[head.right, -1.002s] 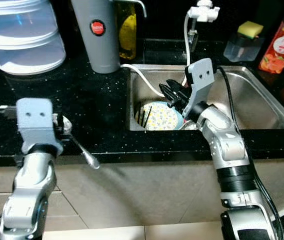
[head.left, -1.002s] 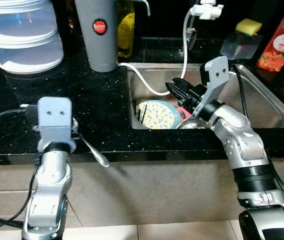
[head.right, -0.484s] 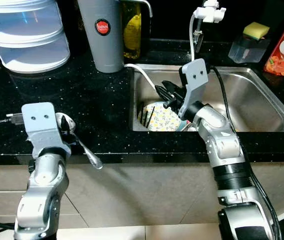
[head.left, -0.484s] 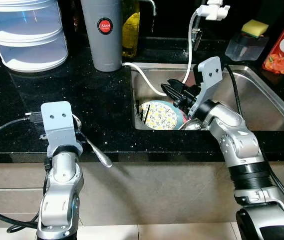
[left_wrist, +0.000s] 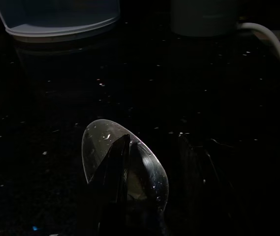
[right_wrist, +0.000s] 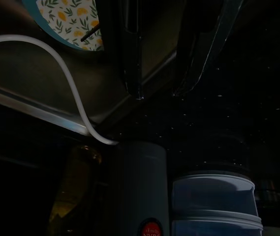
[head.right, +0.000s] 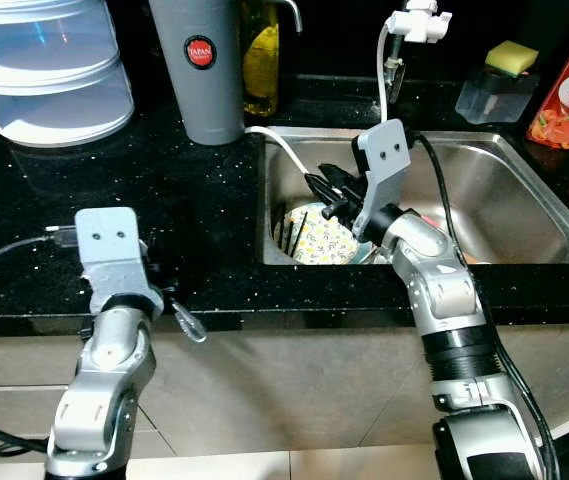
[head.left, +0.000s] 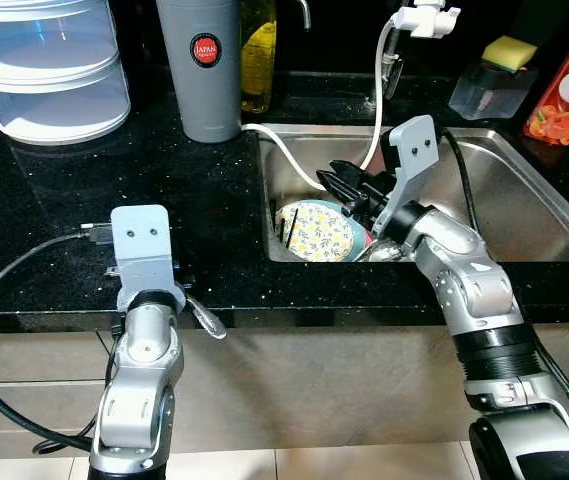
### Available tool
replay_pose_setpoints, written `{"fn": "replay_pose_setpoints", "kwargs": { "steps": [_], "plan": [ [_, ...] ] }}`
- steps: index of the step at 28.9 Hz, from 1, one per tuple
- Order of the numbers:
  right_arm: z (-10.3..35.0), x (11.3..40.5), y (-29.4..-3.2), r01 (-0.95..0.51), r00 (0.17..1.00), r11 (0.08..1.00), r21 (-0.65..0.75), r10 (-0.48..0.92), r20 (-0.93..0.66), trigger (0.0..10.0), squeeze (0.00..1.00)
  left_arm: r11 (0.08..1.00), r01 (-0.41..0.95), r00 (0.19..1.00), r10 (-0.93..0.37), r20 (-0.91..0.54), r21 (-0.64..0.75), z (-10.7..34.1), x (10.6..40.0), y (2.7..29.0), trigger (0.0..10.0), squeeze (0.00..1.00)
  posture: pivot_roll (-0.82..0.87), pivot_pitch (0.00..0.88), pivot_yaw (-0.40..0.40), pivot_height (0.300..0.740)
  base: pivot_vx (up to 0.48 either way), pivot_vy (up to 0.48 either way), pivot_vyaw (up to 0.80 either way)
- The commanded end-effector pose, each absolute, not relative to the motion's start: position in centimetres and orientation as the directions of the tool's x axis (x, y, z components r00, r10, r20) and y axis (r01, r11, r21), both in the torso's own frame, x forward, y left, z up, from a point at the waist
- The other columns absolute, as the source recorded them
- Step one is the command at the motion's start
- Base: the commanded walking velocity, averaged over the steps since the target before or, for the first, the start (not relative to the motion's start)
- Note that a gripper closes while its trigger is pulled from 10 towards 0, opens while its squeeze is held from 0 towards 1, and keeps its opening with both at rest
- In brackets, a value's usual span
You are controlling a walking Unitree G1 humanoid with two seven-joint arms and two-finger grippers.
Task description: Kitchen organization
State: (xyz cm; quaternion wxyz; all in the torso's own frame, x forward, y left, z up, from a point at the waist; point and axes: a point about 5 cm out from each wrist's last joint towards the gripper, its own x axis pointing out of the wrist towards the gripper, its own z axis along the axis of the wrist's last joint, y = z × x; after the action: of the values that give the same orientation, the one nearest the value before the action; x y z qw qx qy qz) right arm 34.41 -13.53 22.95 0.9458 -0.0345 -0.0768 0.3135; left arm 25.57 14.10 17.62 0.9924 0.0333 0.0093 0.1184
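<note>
Left wrist view: fingers [left_wrist: 117, 167] clamped on spoon [left_wrist: 125, 164], handle hidden; right fingers [right_wrist: 130, 49] apart over plate [head.left: 316, 230].

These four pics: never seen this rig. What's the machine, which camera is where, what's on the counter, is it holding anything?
It is a humanoid robot with two silver arms, each ending in two long black fingers. Two pictures come from a stereo camera on its head, looking down at a black counter and a steel sink. The two dark ones come from cameras on each wrist, looking along the fingers.

The left gripper is shut on a metal spoon over the counter's front edge. The right gripper is open over the sink, above a flowered plate.

Behind stand a grey tumbler, stacked clear containers, a white hose from the tap, a yellow sponge and a red bottle.
</note>
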Motion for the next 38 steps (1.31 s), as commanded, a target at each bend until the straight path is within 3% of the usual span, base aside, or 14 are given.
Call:
{"fn": "replay_pose_setpoints", "kwargs": {
  "steps": [1, 6, 13, 19, 26, 31, 38],
  "plan": [
    [22.9, 34.2, -13.4, -0.592, 0.788, 0.796, -0.122, 0.604, 0.117, 10.0, 0.00, 0.975, -0.215, 0.974, 0.219, -0.066, 0.059, 16.5, 25.5, 13.5, 10.0, 0.00, 0.14, 0.000, -0.037, 0.740, 0.000, 0.000, 0.00],
    [22.6, 34.1, -13.7, -0.582, 0.797, 0.805, -0.118, 0.593, 0.114, 10.0, 0.00, 0.948, -0.318, 0.937, 0.316, -0.149, 0.013, 15.5, 25.6, 15.2, 10.0, 0.00, 0.14, 0.000, -0.032, 0.740, 0.000, 0.000, 0.00],
    [22.6, 34.2, -13.6, -0.579, 0.799, 0.808, -0.112, 0.589, 0.117, 10.0, 0.00, 0.921, -0.389, 0.917, 0.389, -0.090, 0.020, 16.8, 27.7, 18.1, 10.0, 0.00, 0.15, 0.000, -0.039, 0.740, 0.000, 0.000, 0.00],
    [22.6, 34.2, -13.2, -0.582, 0.797, 0.806, -0.108, 0.592, 0.121, 10.0, 0.00, 0.931, -0.364, 0.921, 0.356, -0.159, -0.024, 17.1, 30.4, 20.6, 10.0, 0.00, 0.15, 0.000, -0.043, 0.740, 0.000, 0.000, 0.00],
    [22.6, 34.2, -13.1, -0.582, 0.797, 0.806, -0.105, 0.592, 0.121, 10.0, 0.00, 0.912, -0.410, 0.901, 0.407, -0.151, 0.017, 18.5, 32.9, 24.2, 10.0, 0.00, 0.13, 0.000, -0.047, 0.740, 0.000, 0.000, 0.00],
    [22.5, 34.1, -13.1, -0.580, 0.800, 0.808, -0.102, 0.589, 0.118, 10.0, 0.00, 0.956, -0.293, 0.945, 0.290, -0.150, 0.003, 19.0, 34.5, 23.7, 10.0, 0.00, 0.14, 0.000, -0.051, 0.740, 0.000, 0.000, 0.00],
    [22.5, 34.3, -12.5, -0.589, 0.793, 0.802, -0.102, 0.598, 0.120, 10.0, 0.00, 0.990, -0.142, 0.979, 0.138, -0.150, -0.019, 19.5, 37.3, 20.9, 10.0, 0.00, 0.14, 0.000, -0.060, 0.740, 0.000, 0.000, 0.00]
  ]
}}
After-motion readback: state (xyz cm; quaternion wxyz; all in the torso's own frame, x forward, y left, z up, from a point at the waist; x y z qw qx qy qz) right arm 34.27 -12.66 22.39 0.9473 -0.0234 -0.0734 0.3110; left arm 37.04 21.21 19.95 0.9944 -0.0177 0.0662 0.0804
